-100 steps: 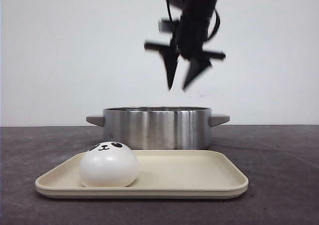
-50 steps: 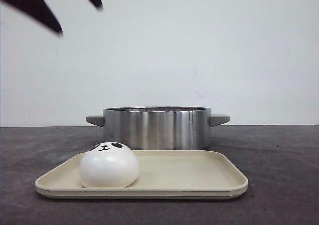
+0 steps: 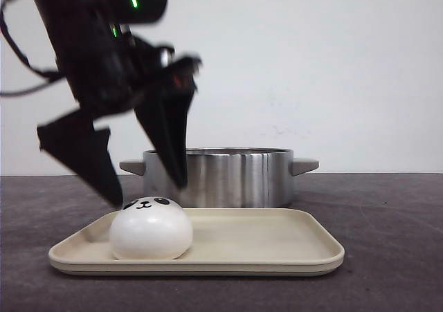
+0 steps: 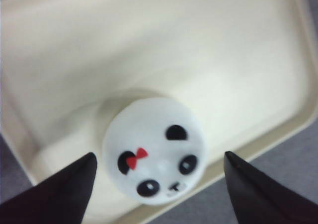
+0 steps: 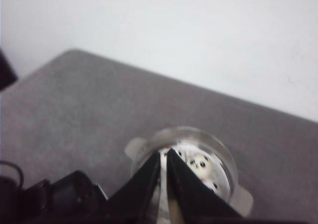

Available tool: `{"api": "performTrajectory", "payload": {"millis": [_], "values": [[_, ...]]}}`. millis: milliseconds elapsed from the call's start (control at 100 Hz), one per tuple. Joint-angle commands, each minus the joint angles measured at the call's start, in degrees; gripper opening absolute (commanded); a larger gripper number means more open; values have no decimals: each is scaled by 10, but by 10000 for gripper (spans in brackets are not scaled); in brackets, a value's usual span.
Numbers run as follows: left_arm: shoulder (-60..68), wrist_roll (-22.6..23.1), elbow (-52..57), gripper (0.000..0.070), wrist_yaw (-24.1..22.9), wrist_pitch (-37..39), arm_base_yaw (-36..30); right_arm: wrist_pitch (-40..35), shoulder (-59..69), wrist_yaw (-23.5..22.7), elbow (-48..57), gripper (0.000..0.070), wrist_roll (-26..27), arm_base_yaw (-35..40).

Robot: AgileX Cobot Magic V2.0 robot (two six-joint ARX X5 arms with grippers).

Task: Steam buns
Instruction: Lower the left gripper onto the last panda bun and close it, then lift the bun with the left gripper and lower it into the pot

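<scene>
One white panda bun (image 3: 151, 227) sits at the left end of the beige tray (image 3: 277, 250). My left gripper (image 3: 149, 193) is open and hangs just above this bun, one finger on each side, not touching it. In the left wrist view the bun (image 4: 154, 149) shows a red bow on its face and lies between the open fingers (image 4: 64, 194). My right gripper (image 5: 164, 151) is shut and empty, high above the steel pot (image 5: 226, 157), where other buns (image 5: 201, 165) lie inside. It is out of the front view.
The steel pot (image 3: 218, 177) with two side handles stands right behind the tray. The rest of the tray is bare. Dark grey table surface (image 3: 387, 257) lies around both; a white wall is behind.
The right gripper, open above the pot a second ago, has left the front view. The left gripper came in from the top left and dropped down over the bun on the tray.
</scene>
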Motion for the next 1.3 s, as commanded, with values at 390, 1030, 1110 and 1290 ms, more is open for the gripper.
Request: {"api": "performTrajectory", "payload": {"millis": [390,1030,1110,1290], "values": [[70,-8,8,597,-3,28,-10,-3,5,3,11,13,-1,14],[68,47,12,9,-30,-14,-12,-4,5,3,11,13,0,14],[43,52,26,9,-24,-15,-15,-4,5,3,11,13,-1,14],[-21,70,94,9,-55,17,-17,-3,5,3,11,13,0,14]]}}
